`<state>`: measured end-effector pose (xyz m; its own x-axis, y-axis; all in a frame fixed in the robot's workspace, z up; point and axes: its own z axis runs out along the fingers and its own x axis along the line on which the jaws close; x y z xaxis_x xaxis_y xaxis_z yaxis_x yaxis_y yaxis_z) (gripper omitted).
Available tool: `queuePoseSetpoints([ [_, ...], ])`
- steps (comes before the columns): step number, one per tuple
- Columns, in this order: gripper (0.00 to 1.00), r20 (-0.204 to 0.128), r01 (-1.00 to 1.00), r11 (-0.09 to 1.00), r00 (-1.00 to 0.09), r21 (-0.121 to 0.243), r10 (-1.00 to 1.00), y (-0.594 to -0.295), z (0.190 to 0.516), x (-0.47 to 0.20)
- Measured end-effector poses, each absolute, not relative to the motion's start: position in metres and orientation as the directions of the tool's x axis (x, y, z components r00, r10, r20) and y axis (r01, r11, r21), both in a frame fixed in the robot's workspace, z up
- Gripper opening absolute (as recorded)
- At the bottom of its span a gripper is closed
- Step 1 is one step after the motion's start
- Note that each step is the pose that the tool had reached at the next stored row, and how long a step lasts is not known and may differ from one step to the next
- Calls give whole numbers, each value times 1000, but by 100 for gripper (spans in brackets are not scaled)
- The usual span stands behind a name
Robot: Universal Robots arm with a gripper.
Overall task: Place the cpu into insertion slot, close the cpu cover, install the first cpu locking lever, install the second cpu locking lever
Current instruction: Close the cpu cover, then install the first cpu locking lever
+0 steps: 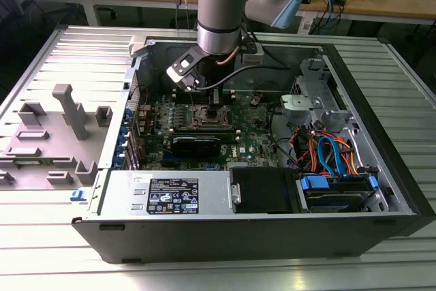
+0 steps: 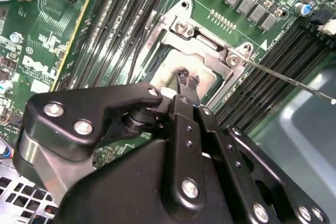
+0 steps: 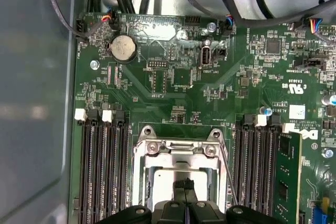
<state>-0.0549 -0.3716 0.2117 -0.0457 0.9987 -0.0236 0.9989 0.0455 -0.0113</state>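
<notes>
The insertion slot (image 3: 140, 177) sits in the green motherboard between the black memory slots. The cpu (image 3: 167, 178) lies in it, its dull silver top (image 2: 173, 69) showing through the window of the cpu cover (image 3: 181, 150). The cover's metal frame (image 2: 207, 45) lies flat around the chip. My gripper (image 2: 187, 80) is shut, its two thin black fingertips together with nothing between them, right over the chip's top (image 1: 212, 115); whether they touch it I cannot tell. One thin wire locking lever (image 2: 286, 80) sticks out from the socket's corner, away from the frame (image 3: 227, 169).
The open computer case (image 1: 381, 168) walls the board in on all sides. A memory stick (image 3: 287, 177) stands in one slot beside the socket. Coloured cables (image 1: 327, 155) and a drive cage fill the exterior view's right. A grey fixture (image 1: 65, 124) stands outside the case at the left.
</notes>
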Motion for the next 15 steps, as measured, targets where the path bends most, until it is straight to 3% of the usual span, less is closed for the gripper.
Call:
queuePoseSetpoints([
  [15, 11, -24, 999, 46, -46, -9, 999, -372, 212, -55],
])
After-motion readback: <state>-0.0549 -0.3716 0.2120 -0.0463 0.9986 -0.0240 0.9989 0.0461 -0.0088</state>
